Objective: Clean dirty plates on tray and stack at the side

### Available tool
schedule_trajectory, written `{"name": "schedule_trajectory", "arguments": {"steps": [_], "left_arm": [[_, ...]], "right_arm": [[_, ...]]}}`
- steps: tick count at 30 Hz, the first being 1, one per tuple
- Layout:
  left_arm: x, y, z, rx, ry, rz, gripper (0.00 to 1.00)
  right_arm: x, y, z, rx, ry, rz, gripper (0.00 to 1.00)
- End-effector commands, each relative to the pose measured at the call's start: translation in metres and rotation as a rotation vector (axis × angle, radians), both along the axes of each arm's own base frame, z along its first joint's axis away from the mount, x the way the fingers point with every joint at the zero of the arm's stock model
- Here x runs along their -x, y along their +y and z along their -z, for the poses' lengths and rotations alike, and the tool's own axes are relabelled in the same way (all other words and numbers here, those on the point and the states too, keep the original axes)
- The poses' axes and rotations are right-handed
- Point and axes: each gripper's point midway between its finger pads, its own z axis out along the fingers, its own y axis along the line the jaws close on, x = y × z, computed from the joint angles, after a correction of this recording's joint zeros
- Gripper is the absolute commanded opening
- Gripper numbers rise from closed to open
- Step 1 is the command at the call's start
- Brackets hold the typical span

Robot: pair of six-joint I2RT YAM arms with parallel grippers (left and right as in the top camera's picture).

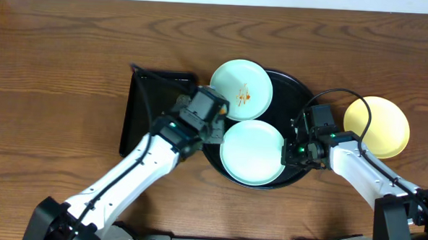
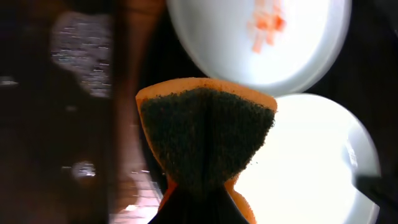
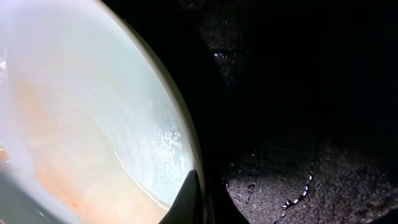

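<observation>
Two plates (image 1: 241, 85) sat on the tray (image 1: 289, 91); left tool (image 1: 211, 124) clamped a sponge (image 2: 205, 134) for wiping; right tool (image 1: 293, 150) sat by the near plate (image 1: 250, 152), perhaps steadying it, grip unclear

Overhead looks down; wrist views hug the tray (image 1: 291, 91)
</observation>
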Motion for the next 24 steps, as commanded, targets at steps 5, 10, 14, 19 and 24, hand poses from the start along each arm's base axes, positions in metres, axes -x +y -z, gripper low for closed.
{"name": "schedule_trajectory", "arguments": {"steps": [5, 10, 14, 19, 24], "left_arm": [[-0.02, 0.061, 0.005, -0.04, 0.025, -0.162, 0.07], [-0.032, 0.098, 0.006, -0.038, 0.026, -0.274, 0.07], [-0.037, 0.121, 0.009, -0.048, 0.034, -0.328, 0.07], [-0.04, 0.14, 0.014, -0.057, 0.049, -0.365, 0.08], [-0.041, 0.149, 0.015, -0.061, 0.053, -0.383, 0.08]], "right_arm": [[-0.038, -0.004, -0.06, 0.053, -0.261, -0.069, 0.01], [-0.053, -0.027, -0.095, 0.198, -0.441, -0.105, 0.01], [-0.057, -0.042, -0.118, 0.29, -0.539, -0.111, 0.01], [-0.06, -0.05, -0.142, 0.343, -0.629, -0.085, 0.01], [-0.062, -0.044, -0.166, 0.41, -0.72, -0.116, 0.01]]}}
